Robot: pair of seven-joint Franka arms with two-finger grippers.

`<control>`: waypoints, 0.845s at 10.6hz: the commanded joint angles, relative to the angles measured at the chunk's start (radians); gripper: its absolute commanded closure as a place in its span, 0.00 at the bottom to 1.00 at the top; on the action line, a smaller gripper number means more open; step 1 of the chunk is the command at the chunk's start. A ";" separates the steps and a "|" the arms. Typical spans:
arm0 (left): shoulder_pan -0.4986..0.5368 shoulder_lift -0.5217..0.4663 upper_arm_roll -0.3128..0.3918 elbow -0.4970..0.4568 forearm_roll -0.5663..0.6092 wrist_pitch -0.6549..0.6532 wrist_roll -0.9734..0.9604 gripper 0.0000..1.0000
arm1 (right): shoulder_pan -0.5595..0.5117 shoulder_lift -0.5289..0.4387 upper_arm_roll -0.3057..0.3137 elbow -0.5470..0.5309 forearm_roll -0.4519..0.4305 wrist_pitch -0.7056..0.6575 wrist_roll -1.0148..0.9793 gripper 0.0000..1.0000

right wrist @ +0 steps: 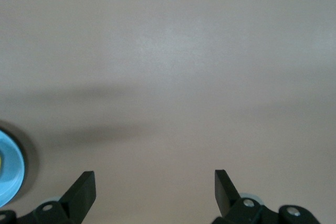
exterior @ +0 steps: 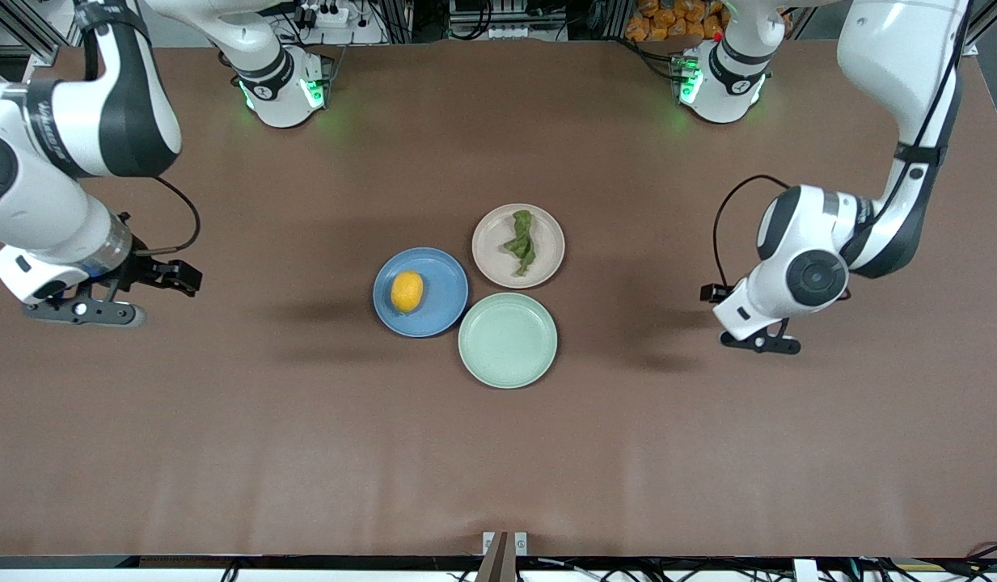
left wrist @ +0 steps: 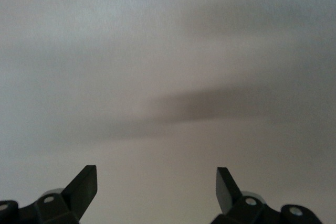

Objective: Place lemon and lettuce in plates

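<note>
I see the lemon (exterior: 407, 291), a small smooth yellow-orange oval, lying near the middle of the blue plate (exterior: 445, 307). The lettuce (exterior: 521, 242), a wrinkly dark green leaf, lies stretched out in the beige-pink plate (exterior: 492, 250). The two round rimmed plates sit just beside each other mid-table, the blue one nearer the front camera.

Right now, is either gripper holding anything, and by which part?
Nothing is held. The left gripper and right gripper are both open over bare brown table, clear of the plates.
</note>
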 commanded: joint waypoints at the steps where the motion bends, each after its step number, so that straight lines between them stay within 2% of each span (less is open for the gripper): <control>1: -0.022 -0.150 0.036 -0.160 -0.084 0.063 0.050 0.00 | -0.008 -0.008 -0.002 0.100 0.019 -0.091 -0.026 0.00; 4: -0.015 -0.224 0.036 -0.148 -0.097 0.061 0.056 0.00 | -0.008 -0.032 -0.010 0.152 0.019 -0.125 -0.029 0.00; 7: -0.015 -0.290 0.038 -0.075 -0.132 0.052 0.053 0.00 | -0.010 -0.031 -0.019 0.256 0.025 -0.195 -0.061 0.00; 9: -0.015 -0.322 0.038 -0.003 -0.132 0.031 0.051 0.00 | -0.010 -0.034 -0.049 0.273 0.064 -0.226 -0.093 0.00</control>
